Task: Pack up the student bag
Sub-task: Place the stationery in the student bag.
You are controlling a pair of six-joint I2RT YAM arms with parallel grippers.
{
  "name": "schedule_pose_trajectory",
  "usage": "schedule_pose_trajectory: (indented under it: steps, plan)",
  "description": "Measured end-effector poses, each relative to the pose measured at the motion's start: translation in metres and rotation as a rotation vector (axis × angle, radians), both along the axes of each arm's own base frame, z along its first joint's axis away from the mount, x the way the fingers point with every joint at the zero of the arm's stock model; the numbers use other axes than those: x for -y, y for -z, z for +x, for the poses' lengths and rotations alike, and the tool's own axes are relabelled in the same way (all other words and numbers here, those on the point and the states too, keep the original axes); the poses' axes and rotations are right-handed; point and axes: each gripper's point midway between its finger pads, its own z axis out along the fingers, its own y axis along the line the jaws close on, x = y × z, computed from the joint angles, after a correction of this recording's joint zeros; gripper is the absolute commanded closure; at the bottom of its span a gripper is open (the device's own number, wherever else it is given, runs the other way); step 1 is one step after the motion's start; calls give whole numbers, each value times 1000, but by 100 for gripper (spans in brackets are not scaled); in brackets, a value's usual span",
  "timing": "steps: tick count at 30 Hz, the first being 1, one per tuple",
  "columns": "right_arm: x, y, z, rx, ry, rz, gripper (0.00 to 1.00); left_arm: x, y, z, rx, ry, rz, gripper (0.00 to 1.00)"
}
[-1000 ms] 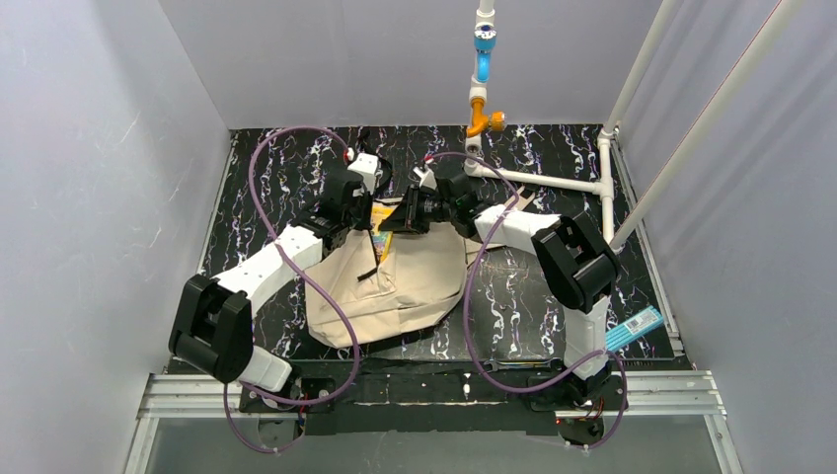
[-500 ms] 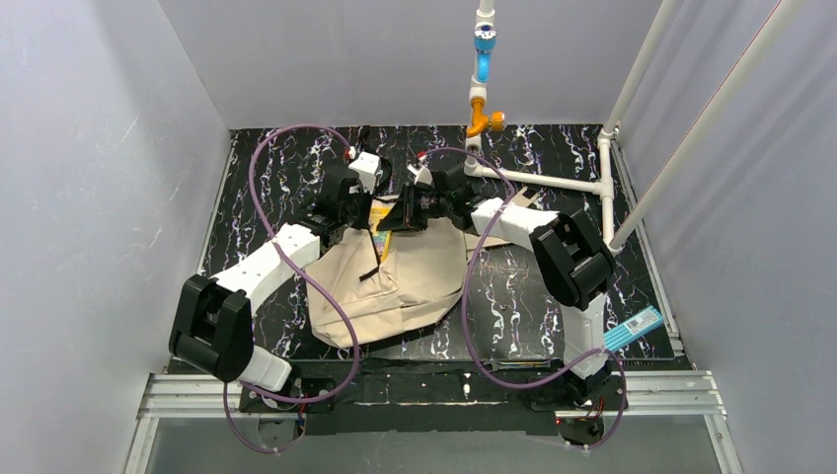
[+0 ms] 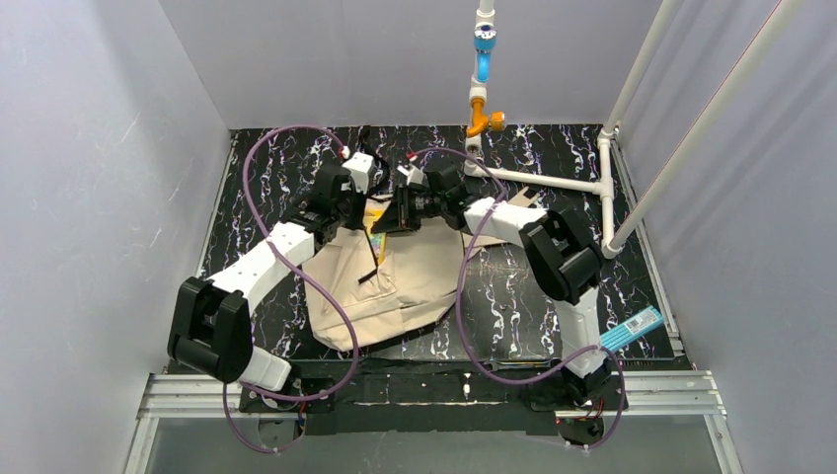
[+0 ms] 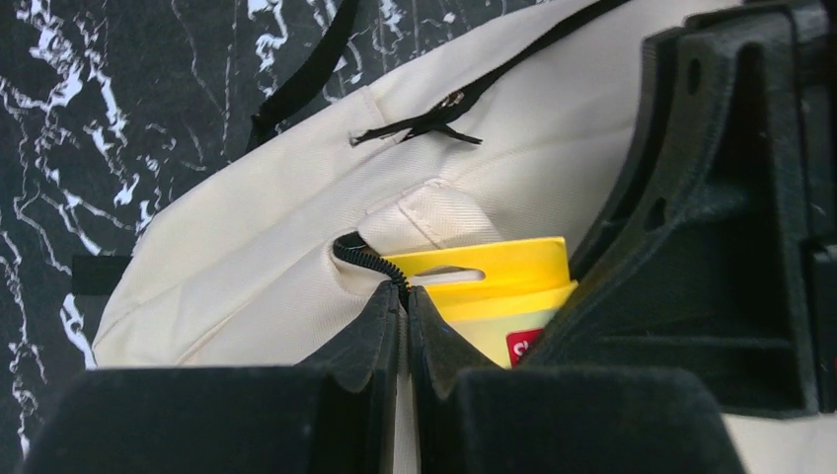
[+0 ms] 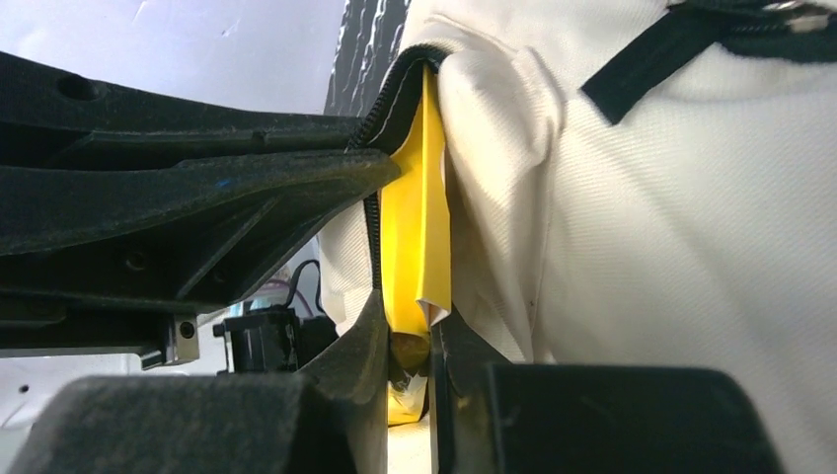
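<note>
The student bag (image 3: 405, 286) is seen lying flat on the dark marbled desk (image 3: 553, 306), just left of centre in the top view, with its open zip edge turned towards the upper part of the frame. A yellow packet (image 4: 494, 281) is lodged in that opening, partly in and partly out; in the right wrist view it (image 5: 415, 227) is shown edge-on between the zip line and the beige cloth. The zip edge is pinched by the left hand (image 4: 405, 296), whose fingers are closed tight on the fabric at the lower centre of its view. The packet's near edge is gripped by the right hand (image 5: 410, 336), its fingers closed on the thin yellow sheet. In the top view both hands are crowded together at the bag's mouth, upper centre of the frame. A blue packet (image 3: 634, 328) is left at the lower right, well apart from the bag.

The insertion is judged to be part-way done. Several faults could arise from here: the packet could be buckled if it is pushed while its leading edge is caught on the zip teeth; the mouth could collapse if the thin pinch of fabric slips from the left hand; the soft bag could be dragged across the desk rather than filled; and the two hands could be knocked together, being so close
</note>
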Motion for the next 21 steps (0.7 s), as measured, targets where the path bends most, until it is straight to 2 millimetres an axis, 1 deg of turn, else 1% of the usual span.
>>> schedule_pose_trajectory:
  steps: [2,4,5,7,9,10,13,15,16,17,19,21]
  plan:
    - [-9,1,2,0,-55,21,92,-8,0,-1,-13,-13,-10,100]
    - [-19,4,5,2,-115,39,92,-17,-1,-3,-15,-36,-12,100]
    - [-24,7,5,1,-140,45,92,-17,-3,-6,-13,-32,-28,100]
    - [-31,13,-2,-3,-191,45,92,-6,-15,-14,14,10,-61,100]
    - [-34,17,-9,7,-221,31,91,-2,-22,-20,27,29,-68,100]
    - [-34,14,-13,25,-237,29,91,1,-22,-21,27,35,-67,100]
    - [-25,10,-20,65,-250,12,81,5,-16,-21,3,47,-61,100]
    - [-22,6,-20,83,-233,4,66,11,-11,-18,-32,69,-66,100]
    - [-22,5,-17,77,-219,2,64,13,-12,-16,-40,71,-73,100]
    - [-23,5,-13,64,-197,8,62,14,-12,-15,-44,69,-84,100]
    - [-31,6,-5,30,-154,35,54,13,-16,-9,-28,53,-103,100]
    - [-39,11,-1,-10,-125,61,39,9,-20,-2,-10,24,-116,100]
